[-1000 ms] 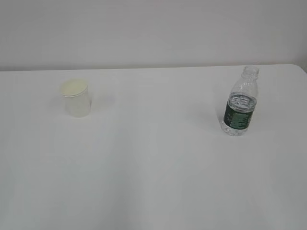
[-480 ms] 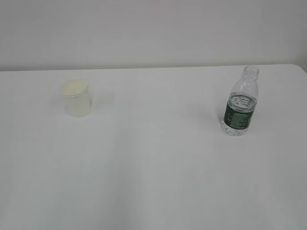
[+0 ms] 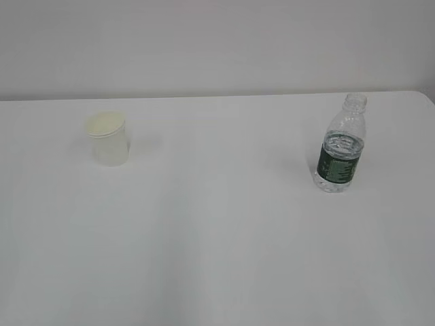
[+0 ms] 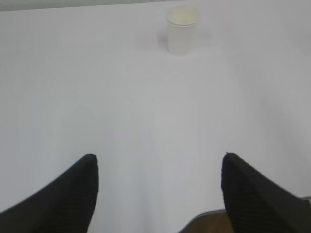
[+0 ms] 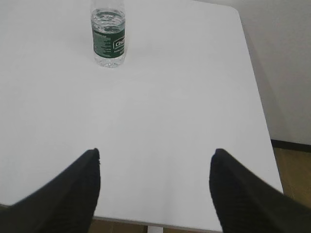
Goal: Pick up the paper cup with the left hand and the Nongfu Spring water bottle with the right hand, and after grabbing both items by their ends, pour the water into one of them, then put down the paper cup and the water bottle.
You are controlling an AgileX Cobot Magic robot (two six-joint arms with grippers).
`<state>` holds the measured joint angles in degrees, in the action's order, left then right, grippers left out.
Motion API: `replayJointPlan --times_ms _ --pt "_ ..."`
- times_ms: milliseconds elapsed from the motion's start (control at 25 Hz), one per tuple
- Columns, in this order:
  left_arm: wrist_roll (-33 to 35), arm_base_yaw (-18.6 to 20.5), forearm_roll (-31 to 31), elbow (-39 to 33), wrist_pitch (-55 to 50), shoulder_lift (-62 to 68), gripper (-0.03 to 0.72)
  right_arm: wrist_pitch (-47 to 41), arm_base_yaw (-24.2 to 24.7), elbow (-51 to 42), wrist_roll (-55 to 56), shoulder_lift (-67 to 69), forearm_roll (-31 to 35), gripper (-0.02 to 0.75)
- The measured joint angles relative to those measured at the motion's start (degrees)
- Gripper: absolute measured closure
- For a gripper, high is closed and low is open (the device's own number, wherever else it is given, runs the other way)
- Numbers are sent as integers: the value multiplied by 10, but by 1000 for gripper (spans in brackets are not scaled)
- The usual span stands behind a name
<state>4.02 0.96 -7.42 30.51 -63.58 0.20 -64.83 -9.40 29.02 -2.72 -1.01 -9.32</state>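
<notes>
Two black two-finger grippers, the left hand (image 4: 158,167) and the right hand (image 5: 155,162), hang wide open and empty. We see the small white paper cup (image 3: 107,139) and the clear ribbed green-labelled water bottle (image 3: 341,145) well ahead of their fingertips, far apart on the white table (image 3: 224,231) before a pale wall (image 3: 217,44). Both stand upright, mouths up.

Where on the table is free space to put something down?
The widest bare patch lies between the paper cup and the water bottle. The whole near half of the table, in front of both, is bare too. Nowhere is crowded.
</notes>
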Motion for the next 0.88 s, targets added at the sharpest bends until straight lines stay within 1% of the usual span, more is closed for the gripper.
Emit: replayJointPlan --times_ms 280,640,880 --pt "0 0 0 16 44 0 129 34 0 11 -1 0 8 202" --pt "0 0 0 16 65 3 138 91 0 12 -1 0 26 202" --pt "0 0 0 16 92 39 143 134 0 13 -3 32 26 202"
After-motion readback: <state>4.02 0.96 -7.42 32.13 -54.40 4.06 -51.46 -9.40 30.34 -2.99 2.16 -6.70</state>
